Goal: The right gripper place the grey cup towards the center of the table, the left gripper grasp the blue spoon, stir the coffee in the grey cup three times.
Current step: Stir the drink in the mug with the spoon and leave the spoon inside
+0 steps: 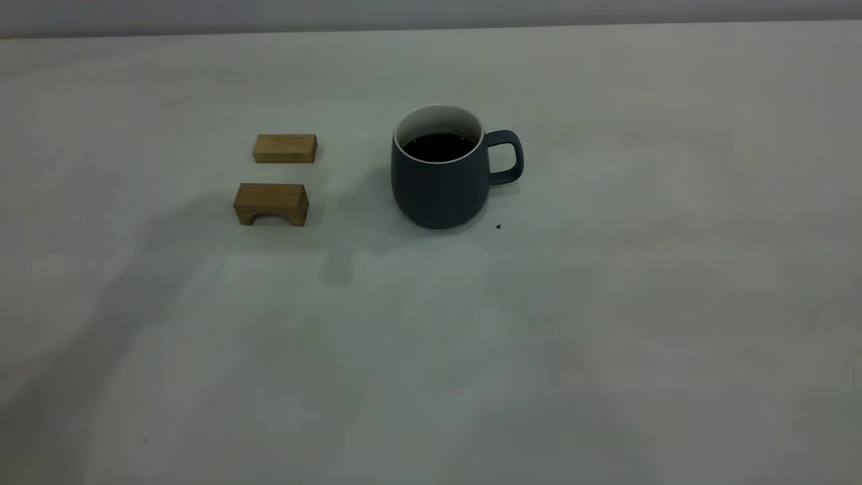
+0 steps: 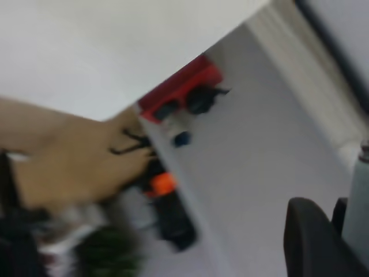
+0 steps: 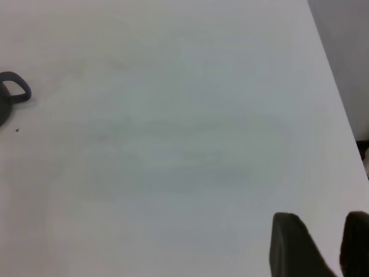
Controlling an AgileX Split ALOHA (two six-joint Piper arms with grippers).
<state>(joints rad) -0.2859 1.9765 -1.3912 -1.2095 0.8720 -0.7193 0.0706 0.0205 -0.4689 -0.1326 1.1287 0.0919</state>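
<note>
The grey cup point(image 1: 441, 188) stands upright near the middle of the table point(image 1: 606, 303), handle pointing right, with dark coffee point(image 1: 439, 146) inside. Neither arm shows in the exterior view. The left wrist view is blurred and looks past the table's edge. There my left gripper point(image 2: 333, 209) has its dark fingers close together, and a pale blue-grey bar that looks like the blue spoon point(image 2: 358, 196) rises beside them. My right gripper point(image 3: 323, 224) hangs open over bare table, far from the cup's handle point(image 3: 16, 88).
Two small wooden blocks point(image 1: 285, 148) point(image 1: 271, 203) sit left of the cup with nothing on them. A tiny dark speck point(image 1: 498, 226) lies by the cup. Past the table edge are a red box point(image 2: 181, 89), an orange item point(image 2: 163, 183) and a tan shape point(image 2: 69, 156).
</note>
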